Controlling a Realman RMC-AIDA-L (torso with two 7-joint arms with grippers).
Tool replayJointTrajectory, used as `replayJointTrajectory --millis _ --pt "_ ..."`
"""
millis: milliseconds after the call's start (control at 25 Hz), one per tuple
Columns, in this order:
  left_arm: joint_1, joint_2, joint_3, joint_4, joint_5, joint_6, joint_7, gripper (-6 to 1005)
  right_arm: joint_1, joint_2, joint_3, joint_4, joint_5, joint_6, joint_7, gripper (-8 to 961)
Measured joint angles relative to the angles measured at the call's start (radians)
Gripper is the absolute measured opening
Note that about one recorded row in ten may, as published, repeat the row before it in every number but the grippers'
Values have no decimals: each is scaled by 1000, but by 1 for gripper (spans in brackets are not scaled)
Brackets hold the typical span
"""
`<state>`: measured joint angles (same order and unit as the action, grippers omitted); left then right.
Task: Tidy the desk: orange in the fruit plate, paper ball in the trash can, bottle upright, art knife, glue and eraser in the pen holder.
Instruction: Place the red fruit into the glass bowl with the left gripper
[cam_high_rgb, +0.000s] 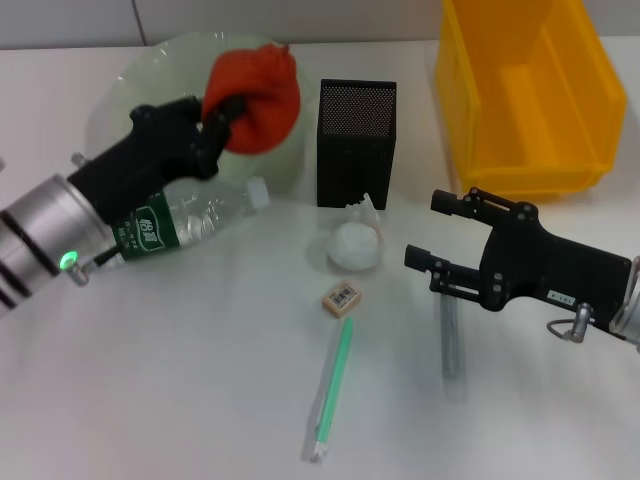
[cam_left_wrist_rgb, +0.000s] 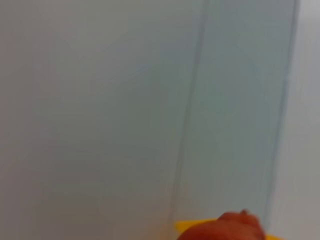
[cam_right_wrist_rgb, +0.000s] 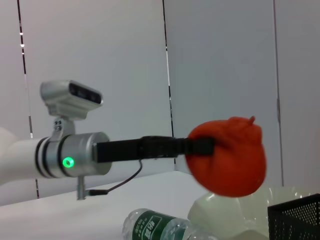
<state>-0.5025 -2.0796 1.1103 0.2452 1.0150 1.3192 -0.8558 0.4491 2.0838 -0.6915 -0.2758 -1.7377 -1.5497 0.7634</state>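
Observation:
My left gripper (cam_high_rgb: 228, 108) is shut on the red-orange orange (cam_high_rgb: 262, 92) and holds it in the air over the pale-green fruit plate (cam_high_rgb: 150, 65). The right wrist view shows the orange (cam_right_wrist_rgb: 227, 156) lifted above the plate (cam_right_wrist_rgb: 220, 217). The bottle (cam_high_rgb: 195, 225) lies on its side under my left arm. A white paper ball (cam_high_rgb: 355, 246) sits in front of the black mesh pen holder (cam_high_rgb: 357, 140). The beige eraser (cam_high_rgb: 341, 298) lies nearby. My right gripper (cam_high_rgb: 425, 228) is open over a grey stick (cam_high_rgb: 450, 338). A long green stick (cam_high_rgb: 331, 390) lies near the front. Which stick is the art knife or the glue I cannot tell.
The yellow trash can (cam_high_rgb: 530, 90) stands at the back right, behind my right arm. The pen holder stands between the plate and the trash can. The left wrist view shows only a pale wall, the orange's top (cam_left_wrist_rgb: 225, 229) and a bit of yellow.

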Motion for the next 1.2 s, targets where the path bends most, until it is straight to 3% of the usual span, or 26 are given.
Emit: replayJointTrajectory --millis 360,760,1120,1200 --pt "-105 -1 -3 -43 -102 -297 13 59 -28 2 14 5 1 -2 -7 742" --pt "-115 0 -2 -49 -158 -384 9 57 -36 1 28 6 1 -7 -7 743" --pt "-117 0 4 -49 -161 -370 1 444 -30 -1 36 1 1 0 -7 743" --pt "-115 0 4 -48 -160 -350 -4 597 -29 -1 54 1 1 0 -7 743"
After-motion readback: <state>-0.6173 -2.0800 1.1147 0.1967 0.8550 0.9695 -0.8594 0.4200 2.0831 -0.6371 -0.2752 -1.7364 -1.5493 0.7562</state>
